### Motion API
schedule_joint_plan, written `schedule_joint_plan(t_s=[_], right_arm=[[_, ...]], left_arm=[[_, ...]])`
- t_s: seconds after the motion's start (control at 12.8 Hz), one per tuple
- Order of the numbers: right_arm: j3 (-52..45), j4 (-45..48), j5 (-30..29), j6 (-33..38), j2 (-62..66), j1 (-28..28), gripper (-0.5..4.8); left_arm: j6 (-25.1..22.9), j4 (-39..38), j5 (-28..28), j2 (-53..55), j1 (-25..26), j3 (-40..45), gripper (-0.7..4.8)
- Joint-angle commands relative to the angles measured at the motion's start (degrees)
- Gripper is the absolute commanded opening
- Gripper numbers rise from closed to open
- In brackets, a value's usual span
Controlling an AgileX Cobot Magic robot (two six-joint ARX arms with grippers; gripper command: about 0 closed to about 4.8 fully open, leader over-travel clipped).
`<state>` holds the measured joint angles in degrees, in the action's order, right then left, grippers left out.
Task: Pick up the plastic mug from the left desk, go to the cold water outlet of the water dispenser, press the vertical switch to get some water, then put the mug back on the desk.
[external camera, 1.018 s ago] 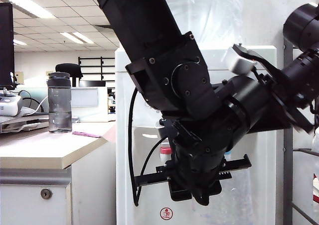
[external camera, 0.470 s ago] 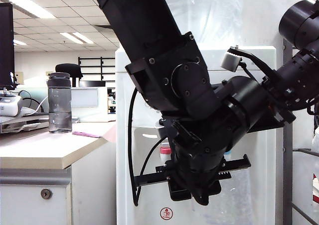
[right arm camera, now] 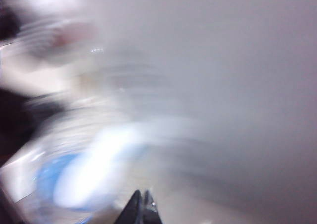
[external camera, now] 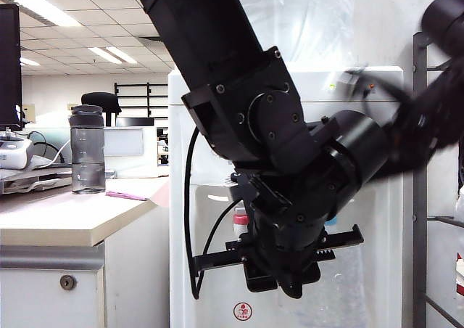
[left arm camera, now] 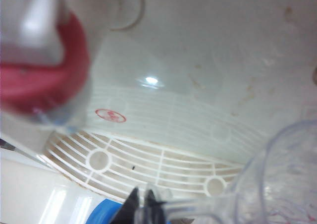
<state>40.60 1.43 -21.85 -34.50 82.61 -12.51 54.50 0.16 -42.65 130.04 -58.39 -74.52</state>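
The plastic mug (left arm camera: 290,177) is clear and hangs over the white drip grille (left arm camera: 163,162) of the water dispenser (external camera: 210,284). My left gripper (left arm camera: 143,207) is shut on its thin handle. In the exterior view that gripper (external camera: 284,281) points down in front of the dispenser, and the mug is too faint to make out. The red-collared tap (left arm camera: 47,80) is close to the left wrist camera. A sliver of light blue (external camera: 331,219) of the cold water outlet shows beside the left arm. I cannot make out the vertical switch. My right gripper (right arm camera: 142,205) is shut and empty in a heavily blurred view.
The left desk (external camera: 72,226) carries a smoky-grey bottle (external camera: 87,150) and a pink sheet. A grey metal rack (external camera: 419,197) stands to the right of the dispenser. The right arm (external camera: 428,125) is a blur at the dispenser's upper right.
The right arm has swung and rolled at the dispenser's upper right; its pale wrist camera no longer stands out and is now motion-blurred. The left arm and the mug have stayed still.
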Motion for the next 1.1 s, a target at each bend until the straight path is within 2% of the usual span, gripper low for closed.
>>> schedule_joint_plan(t_s=[0.08,0.23,0.31,0.55,0.78,1.1], right_arm=[[0.37,0.07,-0.76,9.57,-4.04,-0.44,-0.02],[0.37,-0.31,-0.74,20.2,-6.08,-0.44,-0.02],[0.37,-0.52,-0.52,27.69,-6.86,-0.46,-0.02],[0.37,-1.84,1.42,41.42,-8.98,-0.42,-0.01],[0.35,-3.91,-0.9,55.76,-9.84,-0.42,-0.01],[-0.09,-8.04,-6.47,57.11,-9.51,-0.46,-0.02]], left_arm=[[-0.07,0.81,-0.63,-0.44,-0.26,-0.33,-0.06],[-0.09,0.79,-0.63,-0.44,-0.26,-0.33,-0.05],[-0.07,0.79,-0.63,-0.44,-0.26,-0.33,-0.06],[-0.09,0.76,-0.61,-0.44,-0.26,-0.33,-0.05],[-0.09,0.76,-0.63,-0.44,-0.26,-0.35,-0.06],[-0.09,0.76,-0.63,-0.44,-0.26,-0.35,-0.06]])
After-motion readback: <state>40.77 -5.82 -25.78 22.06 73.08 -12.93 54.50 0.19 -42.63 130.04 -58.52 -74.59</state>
